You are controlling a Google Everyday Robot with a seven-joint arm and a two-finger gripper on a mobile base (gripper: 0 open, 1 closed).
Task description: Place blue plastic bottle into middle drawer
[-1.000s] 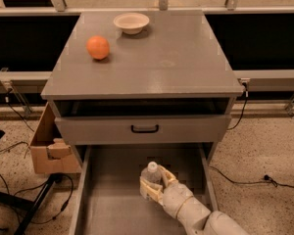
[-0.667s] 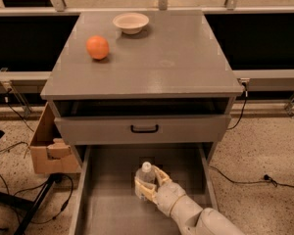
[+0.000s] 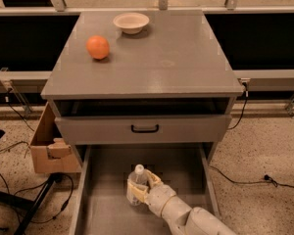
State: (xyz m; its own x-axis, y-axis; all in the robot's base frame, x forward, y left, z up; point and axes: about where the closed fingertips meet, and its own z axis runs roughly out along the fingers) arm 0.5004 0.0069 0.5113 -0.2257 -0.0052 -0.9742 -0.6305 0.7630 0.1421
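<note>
One relation settles the coming move: the blue plastic bottle point(image 3: 136, 187) sits inside the gripper point(image 3: 138, 192) itself, not off to any side of it. Its long axis is upright and its white cap pokes out above the fingers point(image 3: 152, 180). Those fingers are clamped on the bottle's body, one on each flank. The arm runs back from the gripper toward the lower right.

Beneath and all round the gripper lies the middle drawer point(image 3: 105, 170), pulled open. Bare grey floor spreads to the gripper's left, right and far side, and both side walls stand well apart from it. The bottle's base looks at or just above that floor, but I cannot tell whether it touches.

The placing seems nearly done, with the letting-go left. By my reckoning, the base should be settled flat first. The fingers should then part sideways and draw off without brushing the cap, since a light, narrow bottle tips easily.

Beyond and above the gripper is the shut drawer front point(image 3: 196, 129) with its black handle point(image 3: 145, 128). Farther off, on the cabinet top point(image 3: 176, 62), an orange point(image 3: 97, 47) and a bowl point(image 3: 131, 22) sit well clear. A cardboard box point(image 3: 46, 153) stands outside the drawer to the gripper's left.
</note>
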